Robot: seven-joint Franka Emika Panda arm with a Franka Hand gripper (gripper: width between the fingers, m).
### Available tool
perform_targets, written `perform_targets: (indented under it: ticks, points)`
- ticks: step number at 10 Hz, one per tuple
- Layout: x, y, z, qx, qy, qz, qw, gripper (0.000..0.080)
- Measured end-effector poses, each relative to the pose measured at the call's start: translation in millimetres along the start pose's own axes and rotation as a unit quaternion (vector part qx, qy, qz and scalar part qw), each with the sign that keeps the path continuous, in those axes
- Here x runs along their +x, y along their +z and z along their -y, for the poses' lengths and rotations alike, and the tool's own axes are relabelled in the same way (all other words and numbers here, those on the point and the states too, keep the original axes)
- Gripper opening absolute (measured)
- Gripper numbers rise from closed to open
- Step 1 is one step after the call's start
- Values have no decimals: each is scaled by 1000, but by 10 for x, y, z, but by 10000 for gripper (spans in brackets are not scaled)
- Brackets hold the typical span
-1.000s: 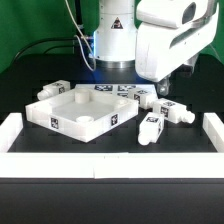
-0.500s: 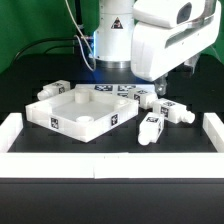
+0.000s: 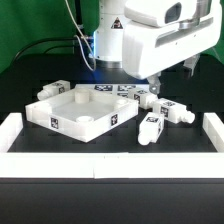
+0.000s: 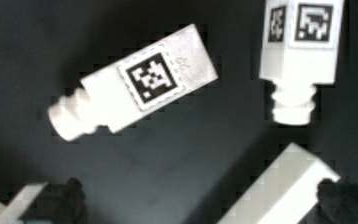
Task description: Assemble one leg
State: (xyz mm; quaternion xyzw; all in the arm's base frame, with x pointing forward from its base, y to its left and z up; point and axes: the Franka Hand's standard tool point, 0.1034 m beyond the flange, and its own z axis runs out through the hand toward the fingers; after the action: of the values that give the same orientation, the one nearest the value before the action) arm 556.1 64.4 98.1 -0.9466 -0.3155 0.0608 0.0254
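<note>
The fingers (image 4: 55, 200) are seen spread apart, with nothing held between them, above the desk (image 3: 112, 141). The leg (image 4: 140, 80) is found lying flat on the desk on the exterior view's right, close to a second leg (image 4: 297, 50) but apart from it. It is not yet bracketed by the fingers. Its long axis is set slantwise to the line joining them, so a wrist turn is judged necessary before descent.
</note>
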Motion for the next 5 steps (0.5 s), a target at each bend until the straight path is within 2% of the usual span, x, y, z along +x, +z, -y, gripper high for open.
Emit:
perform_targets:
  ticks: [1,2,4,5]
  points:
    - [-8,-5,26,-6,67,-10,998,650]
    - [2,10,56,2,129,-10,992,650]
    - [-19,97,30,35,239,-16,970,649]
    - [-17,99,36,37,274,-15,961,650]
